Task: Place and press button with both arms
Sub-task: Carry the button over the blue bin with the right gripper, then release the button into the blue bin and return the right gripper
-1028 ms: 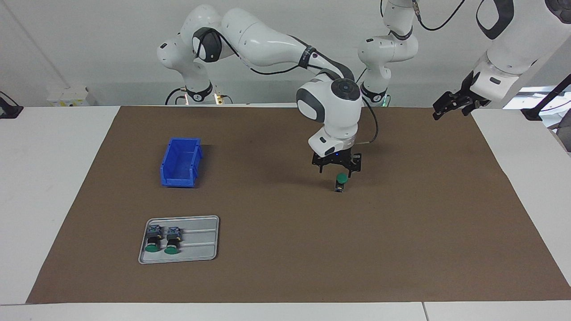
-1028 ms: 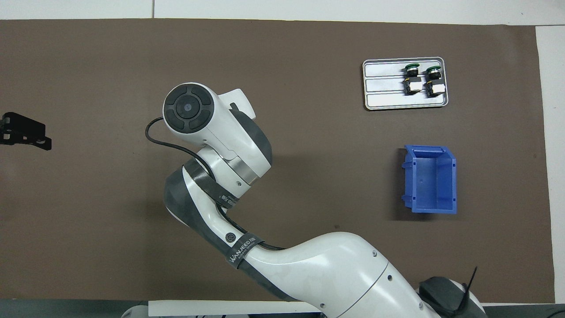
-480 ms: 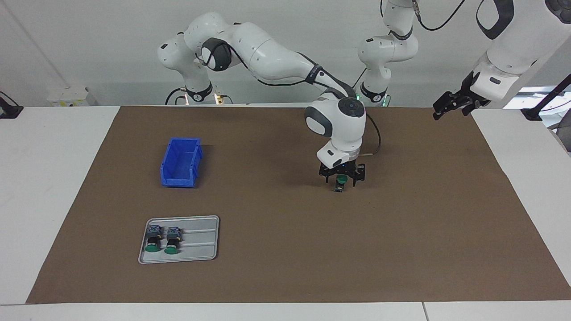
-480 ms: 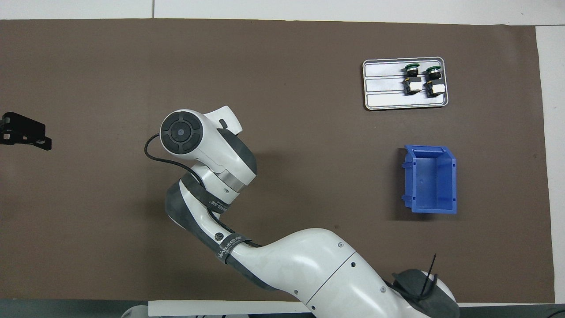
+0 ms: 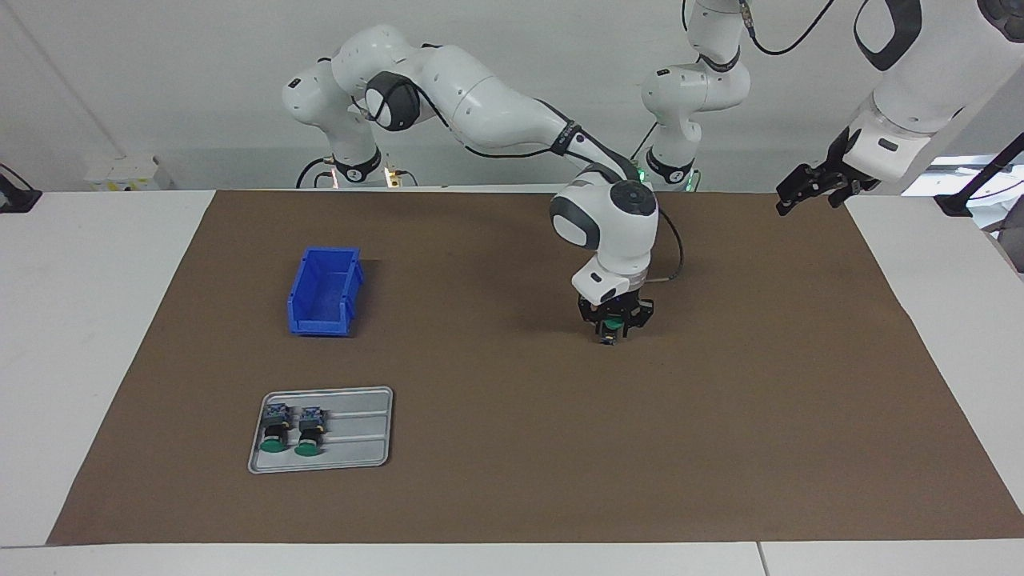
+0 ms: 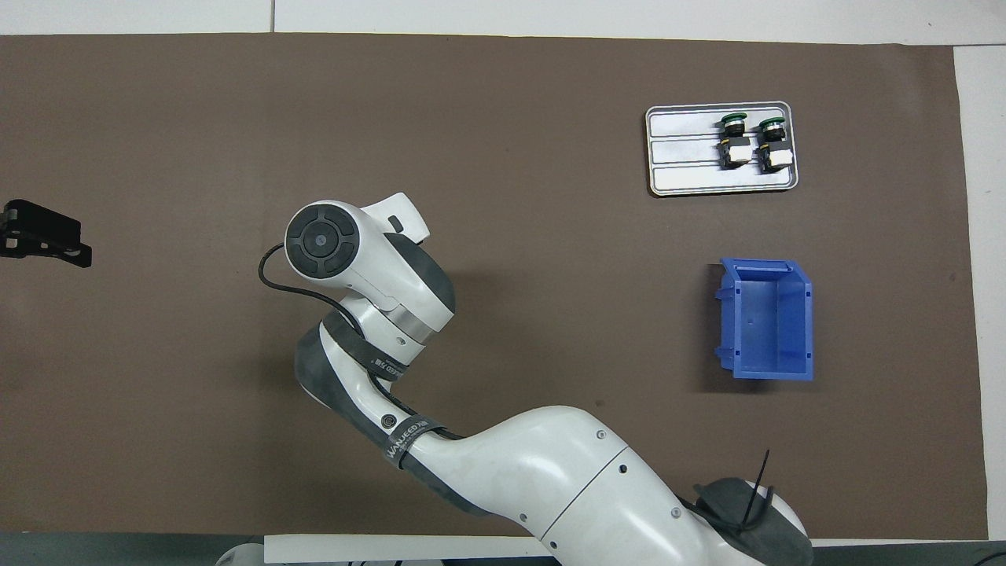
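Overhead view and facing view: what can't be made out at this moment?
- Overhead view: the button standing on the mat and the right tool are hidden under the right arm's wrist.
- Facing view: the right tool is down over the button; whether its cap is pressed is too small to tell.
- Overhead view: the left tool is cut off by the edge.
- Facing view: labels on the two tray buttons are too small.

The right arm [image 5: 480, 104] reaches out low over the middle of the surface, wrist [image 5: 612, 232] pointing straight down, right gripper [image 5: 612, 320] still closing around something small. The left arm [image 5: 904, 88] waits raised at its own end, left gripper [image 5: 808, 188] spread wide.
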{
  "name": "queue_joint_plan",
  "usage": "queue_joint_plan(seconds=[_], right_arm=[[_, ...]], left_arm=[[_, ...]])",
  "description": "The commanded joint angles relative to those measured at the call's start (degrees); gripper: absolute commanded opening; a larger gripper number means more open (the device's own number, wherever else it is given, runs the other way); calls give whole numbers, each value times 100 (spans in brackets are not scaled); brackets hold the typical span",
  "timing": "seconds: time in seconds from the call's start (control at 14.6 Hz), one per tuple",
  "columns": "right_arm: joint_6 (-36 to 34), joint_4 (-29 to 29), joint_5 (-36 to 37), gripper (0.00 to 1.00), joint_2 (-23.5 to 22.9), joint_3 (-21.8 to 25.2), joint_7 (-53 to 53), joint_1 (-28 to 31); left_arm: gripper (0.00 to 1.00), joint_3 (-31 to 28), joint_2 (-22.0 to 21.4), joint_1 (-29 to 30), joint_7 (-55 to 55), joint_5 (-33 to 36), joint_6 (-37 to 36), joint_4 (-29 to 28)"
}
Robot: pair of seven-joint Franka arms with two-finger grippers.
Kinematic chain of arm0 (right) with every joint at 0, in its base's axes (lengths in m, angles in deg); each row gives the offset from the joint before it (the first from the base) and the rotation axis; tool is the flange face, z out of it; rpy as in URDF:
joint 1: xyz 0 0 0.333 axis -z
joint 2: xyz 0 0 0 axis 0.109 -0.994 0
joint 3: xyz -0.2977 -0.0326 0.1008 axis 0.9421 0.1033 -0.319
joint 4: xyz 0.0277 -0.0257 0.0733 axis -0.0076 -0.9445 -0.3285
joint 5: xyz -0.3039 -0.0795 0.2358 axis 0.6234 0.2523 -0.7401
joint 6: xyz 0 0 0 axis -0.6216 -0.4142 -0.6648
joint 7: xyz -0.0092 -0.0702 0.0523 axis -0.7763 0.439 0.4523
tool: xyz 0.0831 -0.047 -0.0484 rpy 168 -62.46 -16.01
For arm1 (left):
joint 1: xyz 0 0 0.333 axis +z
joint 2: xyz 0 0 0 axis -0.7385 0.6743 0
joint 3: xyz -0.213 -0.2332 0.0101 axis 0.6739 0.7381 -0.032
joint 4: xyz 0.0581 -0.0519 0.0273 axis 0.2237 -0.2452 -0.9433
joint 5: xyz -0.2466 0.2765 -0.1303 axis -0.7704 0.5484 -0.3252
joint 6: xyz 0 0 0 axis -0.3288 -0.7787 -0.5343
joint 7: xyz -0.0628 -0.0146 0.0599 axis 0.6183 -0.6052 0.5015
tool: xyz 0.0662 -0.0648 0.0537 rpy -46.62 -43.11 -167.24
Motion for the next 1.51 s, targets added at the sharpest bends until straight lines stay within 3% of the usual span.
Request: queue_joint_plan(seconds=[0.0, 0.14, 0.27, 0.41, 0.62, 0.75, 0.89, 1.03, 1.44], right_arm=[[-144, 78, 83, 0, -14, -66, 521, 59], [-443, 87, 57, 0, 283, -57, 567, 251], [-933, -453, 22, 0, 1063, -66, 1204, 629], [-998, -1864, -22, 0, 2318, -66, 2136, 1190], [-516, -4212, -48, 0, 4173, -66, 4015, 2182], [-260, -5339, -48, 0, 5027, -66, 5114, 2947], [-242, -5948, -48, 0, 5434, -57, 5916, 3606], [-172, -6257, -57, 1, 5540, -66, 6812, 4301], [22, -6732, -66, 1, 5664, -57, 6860, 4559]], left_arm=[[100, -2, -91, 1, 78, 83, 86, -58], [99, -11, -91, 1, 165, 92, 78, -58], [99, 7, -100, -60, 315, 502, 60, -67], [99, 33, -109, -70, 377, 628, 86, -76], [100, 33, -117, -43, 439, 619, 95, -85], [100, 33, -117, -43, 439, 610, 104, -85], [100, 33, -109, -61, 430, 610, 104, -85], [100, 25, -109, -61, 412, 610, 95, -85], [100, -2, -117, 10, 395, 610, 69, -94]])
